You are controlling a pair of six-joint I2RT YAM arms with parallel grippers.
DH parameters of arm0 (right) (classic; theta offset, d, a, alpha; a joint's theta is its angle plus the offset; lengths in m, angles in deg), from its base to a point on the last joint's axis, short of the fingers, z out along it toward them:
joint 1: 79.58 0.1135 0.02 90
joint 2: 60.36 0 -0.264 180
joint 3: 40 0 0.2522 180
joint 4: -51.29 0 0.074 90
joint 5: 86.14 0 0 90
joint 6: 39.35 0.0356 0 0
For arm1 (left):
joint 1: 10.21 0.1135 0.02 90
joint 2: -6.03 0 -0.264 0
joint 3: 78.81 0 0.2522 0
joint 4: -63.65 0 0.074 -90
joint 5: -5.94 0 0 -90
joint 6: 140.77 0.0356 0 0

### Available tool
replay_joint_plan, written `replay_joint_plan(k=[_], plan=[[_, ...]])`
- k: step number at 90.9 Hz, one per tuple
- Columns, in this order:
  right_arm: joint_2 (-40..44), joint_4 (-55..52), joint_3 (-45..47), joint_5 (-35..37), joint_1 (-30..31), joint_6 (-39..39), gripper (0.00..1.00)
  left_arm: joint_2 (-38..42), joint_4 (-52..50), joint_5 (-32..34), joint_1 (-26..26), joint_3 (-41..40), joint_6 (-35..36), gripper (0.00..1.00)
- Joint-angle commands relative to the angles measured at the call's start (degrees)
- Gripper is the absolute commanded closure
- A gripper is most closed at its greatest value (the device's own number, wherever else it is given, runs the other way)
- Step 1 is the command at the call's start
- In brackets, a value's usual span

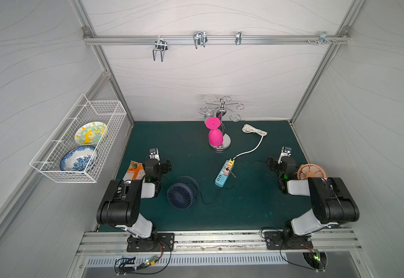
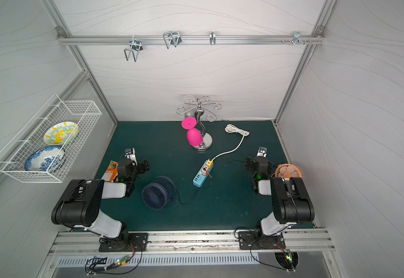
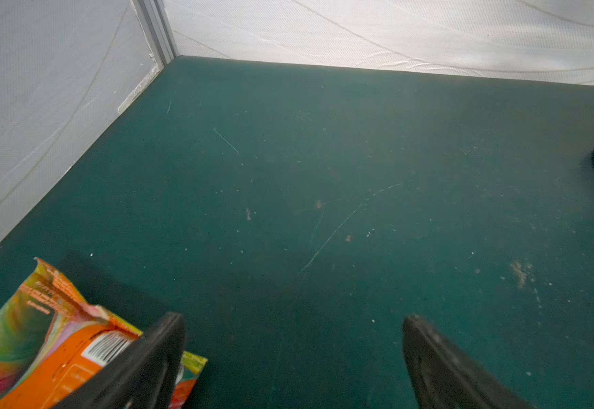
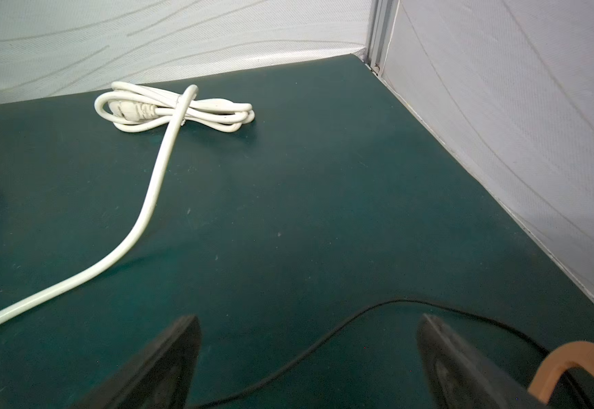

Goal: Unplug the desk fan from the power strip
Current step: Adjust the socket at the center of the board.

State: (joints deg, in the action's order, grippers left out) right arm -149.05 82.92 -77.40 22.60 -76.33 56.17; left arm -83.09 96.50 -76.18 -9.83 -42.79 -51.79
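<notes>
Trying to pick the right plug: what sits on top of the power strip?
A yellow plug and a pink plug sit on the power strip; the sockets under them are covered.

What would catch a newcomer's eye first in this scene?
The hot-pink egg-shaped piece by the chrome stand at the back middle of the dark green mat stands out most. Next comes the light-blue rectangular power strip at the mat's centre, with a yellow plug and a pink plug in it, and the round navy-blue desk fan sitting just left of it, toward the front.
</notes>
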Motion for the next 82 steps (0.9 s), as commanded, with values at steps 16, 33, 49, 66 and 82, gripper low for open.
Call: replay_joint_plan(k=[16, 33, 49, 66, 82], plan=[[-0.18, 0.67, -0.6, -0.53, -0.24, -0.54, 0.01, 0.17, 2.43, -0.67, 0.23, 1.42, 0.67, 0.0], [-0.11, 0.76, -0.62, -0.43, -0.17, -0.59, 0.01, 0.22, 2.43, -0.71, 0.23, 1.44, 0.68, 0.0], [-0.15, 0.77, -0.62, -0.46, -0.23, -0.6, 0.01, 0.19, 2.3, -0.97, 0.3, 1.45, 0.65, 0.0], [-0.17, 0.74, -0.51, -0.5, -0.24, -0.64, 0.01, 0.28, 2.21, -1.27, 0.41, 1.43, 0.5, 0.0], [1.71, -3.67, -2.1, -1.5, -0.19, -0.95, 0.01, 3.43, -7.25, -0.04, 0.41, 5.92, 0.17, 0.0]])
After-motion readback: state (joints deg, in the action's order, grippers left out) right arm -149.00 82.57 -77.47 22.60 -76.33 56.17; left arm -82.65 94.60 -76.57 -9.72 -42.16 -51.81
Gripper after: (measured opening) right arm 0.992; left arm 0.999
